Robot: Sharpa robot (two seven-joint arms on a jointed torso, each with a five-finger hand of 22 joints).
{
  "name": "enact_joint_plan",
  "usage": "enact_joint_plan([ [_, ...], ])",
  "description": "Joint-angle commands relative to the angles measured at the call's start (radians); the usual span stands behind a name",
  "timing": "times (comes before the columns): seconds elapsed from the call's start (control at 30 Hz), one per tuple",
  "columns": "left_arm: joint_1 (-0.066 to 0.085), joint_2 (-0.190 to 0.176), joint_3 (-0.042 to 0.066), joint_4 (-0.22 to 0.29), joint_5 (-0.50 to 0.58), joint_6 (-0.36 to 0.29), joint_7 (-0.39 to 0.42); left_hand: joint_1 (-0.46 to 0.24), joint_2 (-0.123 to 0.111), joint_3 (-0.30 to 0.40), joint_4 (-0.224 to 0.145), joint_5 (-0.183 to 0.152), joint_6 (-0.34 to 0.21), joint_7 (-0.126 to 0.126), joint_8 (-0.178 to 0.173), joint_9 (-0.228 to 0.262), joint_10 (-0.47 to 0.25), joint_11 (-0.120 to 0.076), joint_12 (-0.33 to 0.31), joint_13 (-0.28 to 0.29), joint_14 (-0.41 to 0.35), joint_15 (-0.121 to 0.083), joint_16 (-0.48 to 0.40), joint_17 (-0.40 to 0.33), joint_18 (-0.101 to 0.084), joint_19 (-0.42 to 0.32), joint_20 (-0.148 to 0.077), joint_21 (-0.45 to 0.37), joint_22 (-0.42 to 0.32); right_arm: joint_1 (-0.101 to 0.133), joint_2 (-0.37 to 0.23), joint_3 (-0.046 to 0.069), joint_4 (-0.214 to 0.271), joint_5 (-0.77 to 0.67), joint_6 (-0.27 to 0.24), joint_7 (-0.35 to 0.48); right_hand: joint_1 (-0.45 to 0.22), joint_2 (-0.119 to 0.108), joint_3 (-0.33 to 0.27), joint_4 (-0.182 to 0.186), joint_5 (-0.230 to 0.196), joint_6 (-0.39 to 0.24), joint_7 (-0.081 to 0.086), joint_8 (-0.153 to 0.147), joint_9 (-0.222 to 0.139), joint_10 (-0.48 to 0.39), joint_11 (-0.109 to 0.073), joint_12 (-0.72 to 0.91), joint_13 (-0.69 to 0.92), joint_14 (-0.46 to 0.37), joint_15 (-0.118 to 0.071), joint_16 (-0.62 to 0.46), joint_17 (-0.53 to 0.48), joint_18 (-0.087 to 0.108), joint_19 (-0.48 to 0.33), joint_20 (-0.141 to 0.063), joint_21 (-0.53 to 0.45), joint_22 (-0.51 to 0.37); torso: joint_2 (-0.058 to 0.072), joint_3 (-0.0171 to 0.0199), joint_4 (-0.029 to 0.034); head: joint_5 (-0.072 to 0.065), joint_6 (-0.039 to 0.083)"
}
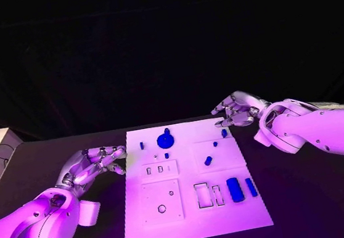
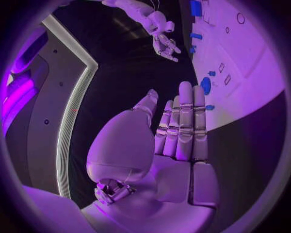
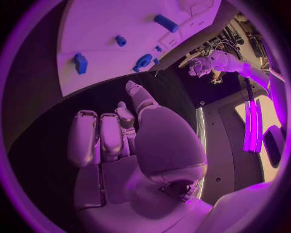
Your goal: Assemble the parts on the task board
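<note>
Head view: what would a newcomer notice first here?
The white task board in the middle of the black table, with blue parts scattered on it, the biggest a thick cylinder towards its near right corner. The left hand and right hand flank the board's far end, both holding nothing.

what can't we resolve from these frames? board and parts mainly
- Small parts near the round blue part, head view: too small to tell whether seated or loose.
- Task board, left wrist view: cut off by the circle's rim.
- Task board's near corner, right wrist view: hidden behind the right hand.
</note>
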Motion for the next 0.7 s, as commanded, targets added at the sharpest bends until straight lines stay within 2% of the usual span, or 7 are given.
enact_joint_plan([
  [0.03, -0.001, 0.002, 0.001, 0.001, -0.002, 0.018, 0.017, -0.002, 0.0, 0.005, -0.001, 0.001, -0.003, 0.0, -0.003, -0.001, -0.004, 0.001, -0.003, 0.001, -0.008, -0.002, 0.004, 0.0, 0.014, -0.006, -0.001, 0.006, -0.002, -0.009, 0.0, -0.001, -0.026, -0.014, 0.057, 0.07, 0.011, -0.001, 0.0, -0.008, 0.006, 0.006, -0.001, 0.005, 0.0, 0.006, -0.004, 0.003, 0.002, 0.004, -0.005, 0.003, 0.003, -0.006, 0.042, -0.006, 0.005, 0.178, 0.0, 0.0036, -0.0035, -0.001, 0.0],
  [0.1, -0.002, 0.003, 0.001, 0.0, -0.002, 0.019, 0.017, -0.002, 0.0, 0.005, -0.001, 0.001, -0.003, 0.0, -0.003, -0.001, -0.004, 0.001, -0.003, 0.001, -0.008, -0.002, 0.004, 0.0, 0.014, -0.006, -0.001, 0.006, -0.002, -0.017, 0.004, -0.002, -0.044, -0.038, 0.062, 0.064, 0.01, -0.001, 0.0, -0.009, 0.007, 0.004, 0.0, 0.004, 0.0, 0.006, -0.004, 0.003, 0.003, 0.005, -0.004, 0.006, 0.008, -0.006, 0.043, -0.006, 0.009, 0.179, 0.0, 0.0041, -0.0025, 0.0, -0.003],
  [0.3, -0.002, 0.005, 0.001, -0.003, -0.002, 0.021, 0.017, -0.002, 0.0, 0.005, -0.001, 0.001, -0.003, 0.0, -0.003, -0.001, -0.004, 0.001, -0.003, 0.001, -0.008, -0.002, 0.004, 0.0, 0.014, -0.006, -0.001, 0.006, -0.002, -0.039, 0.019, -0.002, -0.078, -0.071, 0.05, 0.027, 0.004, -0.003, -0.001, -0.007, 0.005, 0.002, 0.0, 0.003, 0.0, 0.007, -0.003, 0.004, 0.004, 0.004, -0.004, 0.007, 0.01, -0.006, 0.043, -0.006, 0.01, 0.179, -0.001, 0.0014, 0.0022, -0.001, -0.009],
  [0.47, -0.002, 0.004, 0.001, -0.005, -0.002, 0.021, 0.016, -0.002, 0.0, 0.005, -0.001, 0.001, -0.003, 0.0, -0.003, -0.001, -0.004, 0.001, -0.003, 0.001, -0.008, -0.002, 0.004, 0.0, 0.014, -0.006, -0.001, 0.006, -0.002, -0.051, 0.03, -0.003, -0.108, -0.077, 0.039, 0.003, -0.001, -0.004, -0.003, -0.004, 0.005, -0.002, 0.001, 0.003, 0.0, 0.007, -0.003, 0.003, 0.005, 0.004, -0.003, 0.007, 0.011, -0.005, 0.043, -0.005, 0.009, 0.178, -0.001, 0.0011, 0.0038, -0.001, -0.015],
  [0.7, -0.002, 0.001, 0.001, -0.006, -0.002, 0.02, 0.014, -0.002, 0.0, 0.005, -0.001, 0.001, -0.003, 0.0, -0.003, -0.001, -0.004, 0.001, -0.003, 0.001, -0.008, -0.002, 0.004, 0.0, 0.014, -0.006, -0.001, 0.006, -0.002, -0.061, 0.036, -0.003, -0.127, -0.08, 0.041, -0.003, -0.005, -0.011, -0.008, 0.0, 0.003, -0.012, 0.003, 0.004, 0.0, 0.004, -0.001, 0.001, 0.004, 0.004, -0.001, 0.009, 0.014, -0.005, 0.044, -0.004, 0.01, 0.179, -0.001, 0.0015, -0.0005, 0.005, -0.02],
])
